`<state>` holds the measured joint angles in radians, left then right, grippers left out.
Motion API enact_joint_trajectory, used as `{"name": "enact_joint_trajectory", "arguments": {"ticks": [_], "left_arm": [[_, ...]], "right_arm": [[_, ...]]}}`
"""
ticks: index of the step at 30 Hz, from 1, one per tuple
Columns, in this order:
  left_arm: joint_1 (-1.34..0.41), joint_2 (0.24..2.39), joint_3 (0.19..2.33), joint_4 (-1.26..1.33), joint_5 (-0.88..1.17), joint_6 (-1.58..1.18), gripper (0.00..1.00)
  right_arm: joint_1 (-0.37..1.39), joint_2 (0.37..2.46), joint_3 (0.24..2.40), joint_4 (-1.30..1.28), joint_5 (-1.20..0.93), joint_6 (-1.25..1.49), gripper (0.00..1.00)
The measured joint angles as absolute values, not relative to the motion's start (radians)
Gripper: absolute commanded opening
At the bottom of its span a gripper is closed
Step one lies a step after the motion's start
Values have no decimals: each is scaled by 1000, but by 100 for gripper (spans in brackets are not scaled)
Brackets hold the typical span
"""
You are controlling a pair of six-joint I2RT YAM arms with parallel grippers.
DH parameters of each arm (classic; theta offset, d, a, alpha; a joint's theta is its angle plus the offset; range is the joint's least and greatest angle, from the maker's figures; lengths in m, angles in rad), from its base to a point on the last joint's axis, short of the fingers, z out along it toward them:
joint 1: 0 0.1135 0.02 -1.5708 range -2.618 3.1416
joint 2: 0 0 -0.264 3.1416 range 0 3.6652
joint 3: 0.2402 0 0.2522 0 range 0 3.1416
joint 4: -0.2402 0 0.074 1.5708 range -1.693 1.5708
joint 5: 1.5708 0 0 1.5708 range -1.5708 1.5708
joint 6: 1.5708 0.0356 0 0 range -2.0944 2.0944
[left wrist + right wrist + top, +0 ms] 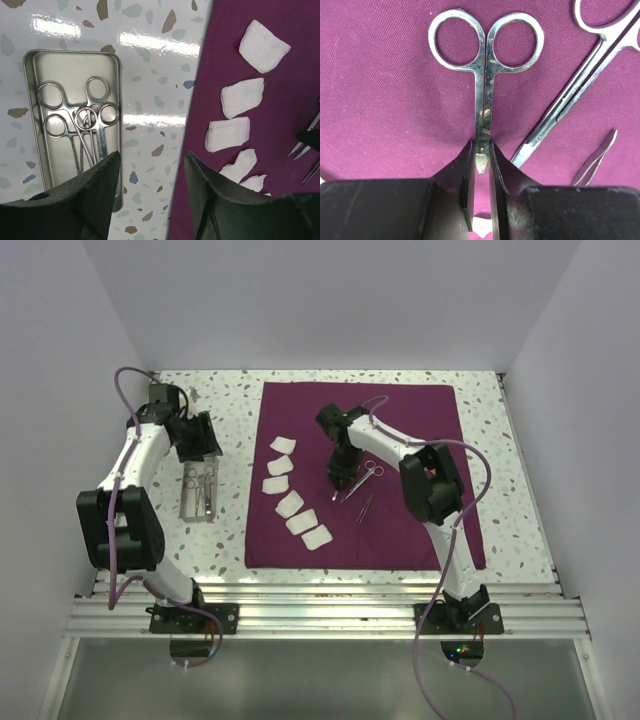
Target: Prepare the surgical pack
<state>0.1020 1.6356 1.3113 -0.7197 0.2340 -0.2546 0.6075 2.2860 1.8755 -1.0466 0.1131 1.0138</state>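
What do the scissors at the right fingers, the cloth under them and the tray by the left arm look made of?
The scissors: probably stainless steel, polished; mirror-bright glints on rings and shanks.
The cloth: woven fabric, matte maroon; a fine diagonal weave shows close up.
The tray: metal, likely steel, satin finish; soft blurred reflections and a pressed rim.

Speckled terrazzo tabletop [230, 530] — white walls [330, 300] around; ribbed aluminium rail [320, 605] at near edge.
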Motion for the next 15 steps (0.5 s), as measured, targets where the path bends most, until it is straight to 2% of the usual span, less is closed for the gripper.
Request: {"name": "enact_joint_trajectory", "arguments": {"ticks": [8,15], "left_arm": [[96,1609,1300,-694,324,-289,61],[17,1555,1090,-455,574,-498,68]], "right_arm": [[609,2244,1827,-1015,112,912,0],[609,2008,1642,-923,39,680,0]]}}
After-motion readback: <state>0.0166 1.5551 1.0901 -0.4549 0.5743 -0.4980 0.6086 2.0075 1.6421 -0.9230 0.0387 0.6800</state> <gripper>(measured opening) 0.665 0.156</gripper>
